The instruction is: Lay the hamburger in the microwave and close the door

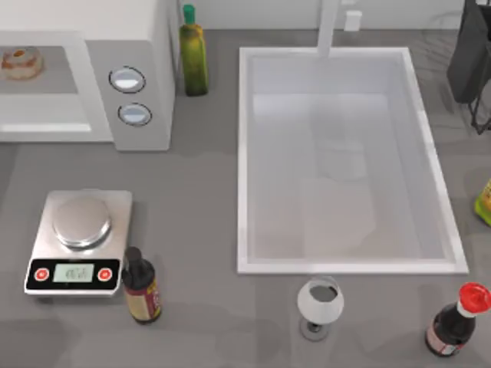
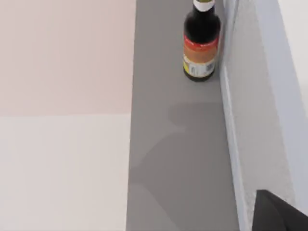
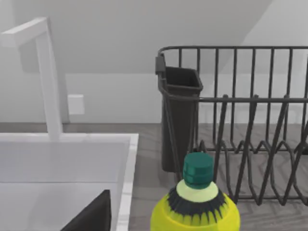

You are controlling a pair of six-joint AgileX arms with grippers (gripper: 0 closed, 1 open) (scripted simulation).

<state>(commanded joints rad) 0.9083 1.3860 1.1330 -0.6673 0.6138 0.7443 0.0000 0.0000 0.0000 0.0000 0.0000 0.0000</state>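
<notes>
At the desk's (image 1: 199,176) ten o'clock, the hamburger (image 1: 21,63) sits inside the white microwave (image 1: 130,46), a steel kitchen scale (image 1: 79,241) at eight o'clock, the sink (image 1: 345,61) rightward; neither gripper's opening can be told.

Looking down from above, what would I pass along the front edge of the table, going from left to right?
Kitchen scale → dark sauce bottle → wine glass → red-capped bottle.

Sink (image 1: 244,153), kitchen scale (image 1: 80,241), wine glass (image 1: 320,303)
</notes>
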